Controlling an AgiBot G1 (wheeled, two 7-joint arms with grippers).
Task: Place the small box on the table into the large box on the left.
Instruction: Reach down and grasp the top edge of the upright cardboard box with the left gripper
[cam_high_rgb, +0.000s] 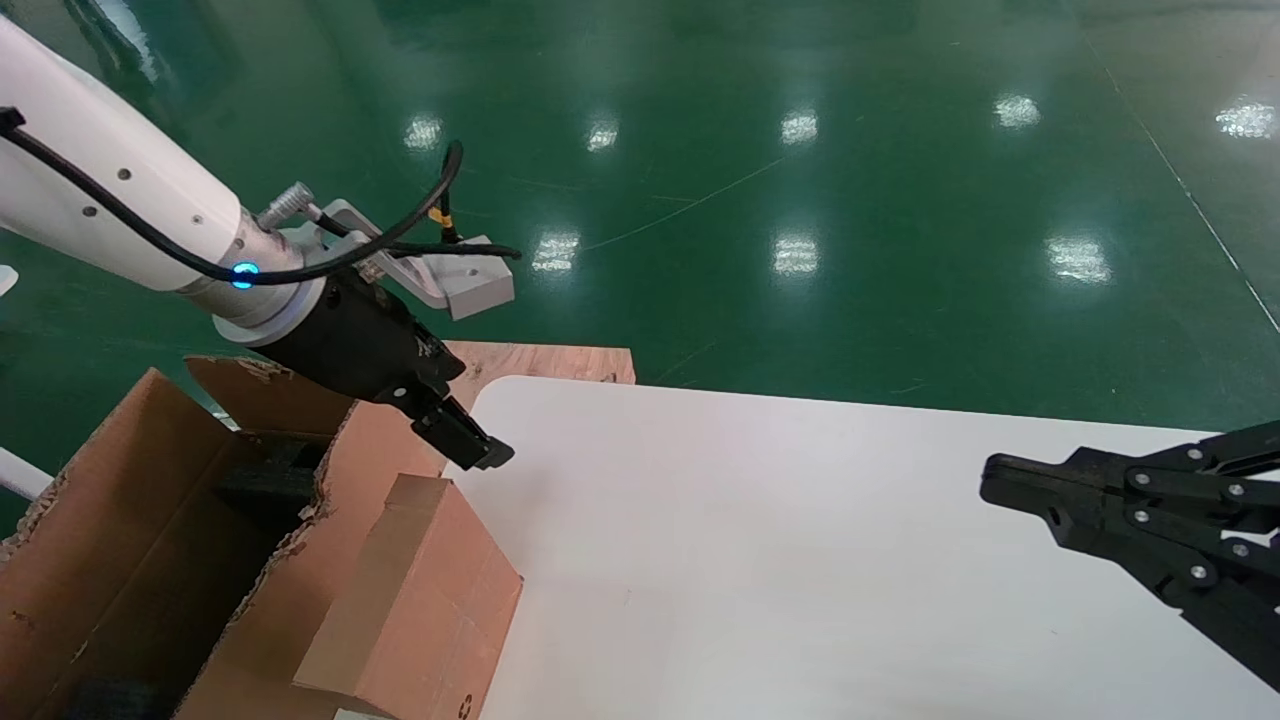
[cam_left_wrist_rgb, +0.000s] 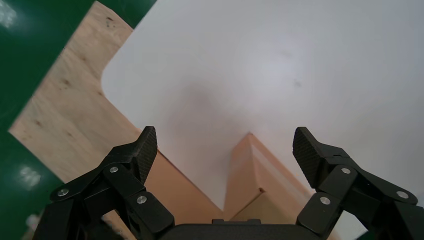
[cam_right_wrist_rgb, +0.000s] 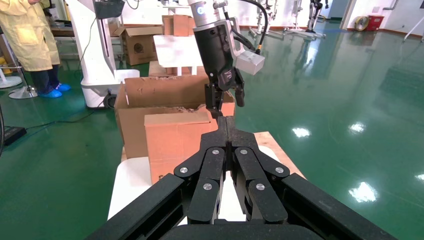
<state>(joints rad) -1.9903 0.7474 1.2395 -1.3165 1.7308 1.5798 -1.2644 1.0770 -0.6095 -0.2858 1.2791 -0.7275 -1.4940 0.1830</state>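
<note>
Small box (cam_high_rgb: 420, 600) leans on the large box (cam_high_rgb: 150, 540) at the bench (cam_high_rgb: 800, 560) edge.
Left gripper (cam_left_wrist_rgb: 225, 155) hovers above it, released; right gripper (cam_right_wrist_rgb: 227, 131) clenched, well apart.

robot lab | glossy green floor (cam_right_wrist_rgb: 345, 75) | worker in yellow coat (cam_right_wrist_rgb: 31, 40)

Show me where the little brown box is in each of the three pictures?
Head view: the small box stands at the bottom left on the table, beside the large box, below the open left gripper.
Left wrist view: its top edge shows between the open fingers.
Right wrist view: it stands left of centre, behind the shut right gripper.
Shared landmark: the table's rounded corner by the plywood board.
</note>
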